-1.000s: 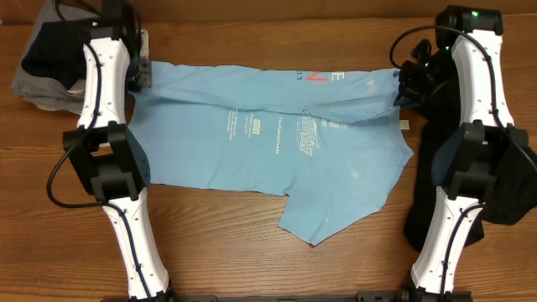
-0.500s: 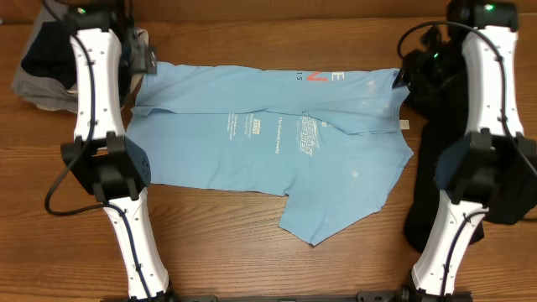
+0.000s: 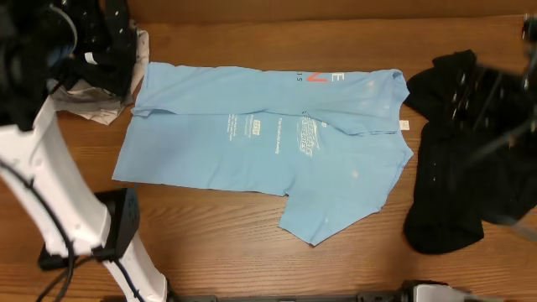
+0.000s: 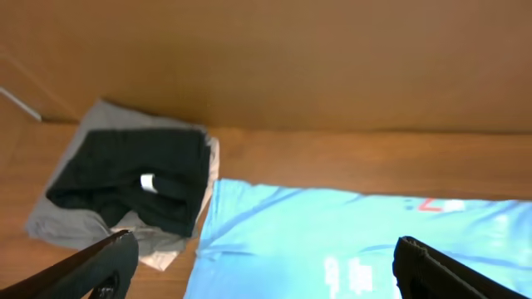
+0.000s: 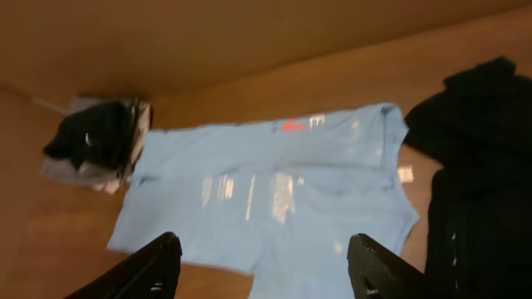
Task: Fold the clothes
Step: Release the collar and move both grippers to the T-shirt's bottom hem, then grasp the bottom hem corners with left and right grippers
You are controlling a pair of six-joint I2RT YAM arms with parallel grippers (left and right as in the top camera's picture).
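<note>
Jaws on my left gripper (image 4: pixel 262 264) and right gripper (image 5: pixel 262 259) both gape empty clear of the blue shirt (image 3: pixel 252 147), seemingly half-folded.

light blue t-shirt (image 3: pixel 268 143) partly folded, flat

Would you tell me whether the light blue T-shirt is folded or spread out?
Partly folded: the light blue T-shirt lies mostly flat, with only its far strip turned over and one sleeve sticking out.

I see my left gripper (image 4: pixel 264 244) spread wide, clear of the blue shirt (image 4: pixel 332 224). A black-on-grey pile (image 4: pixel 133 178) lies just beside its corner.
</note>
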